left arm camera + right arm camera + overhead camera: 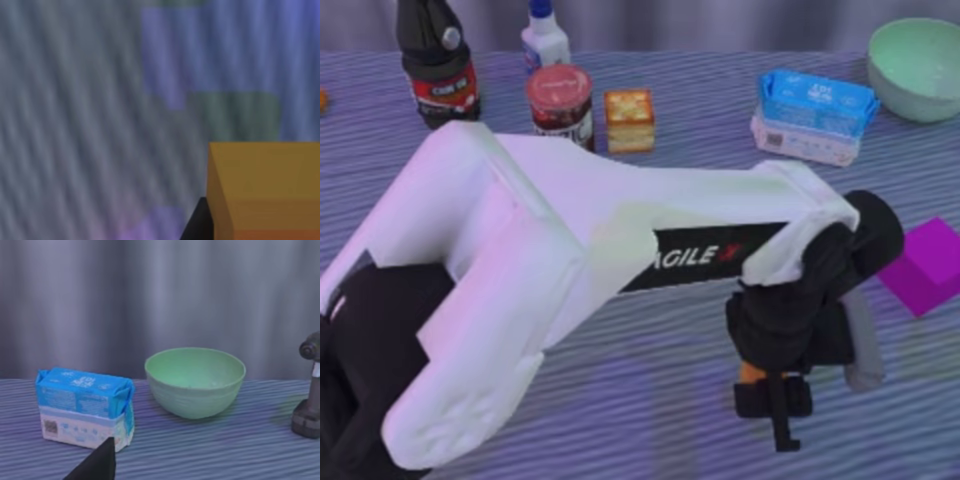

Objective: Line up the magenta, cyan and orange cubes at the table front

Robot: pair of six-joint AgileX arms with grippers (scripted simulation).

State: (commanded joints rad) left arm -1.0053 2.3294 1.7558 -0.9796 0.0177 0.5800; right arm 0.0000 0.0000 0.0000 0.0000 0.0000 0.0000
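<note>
My left arm reaches across the table (650,400) toward the front right. Its gripper (772,400) points down, shut on the small orange cube (750,373), of which only a sliver shows under the wrist. In the left wrist view the orange cube (265,190) fills the corner, with one dark finger (200,225) against its side. The large magenta cube (925,265) sits at the right edge, to the right of that gripper and apart from it. The cyan cube is out of view. In the right wrist view, only one dark fingertip (100,465) of my right gripper shows.
Along the back stand a black bottle (438,65), a white bottle (545,38), a red can (560,100), a yellow patterned box (629,120), a blue wipes pack (815,115) and a green bowl (917,68). The left arm hides much of the table's middle.
</note>
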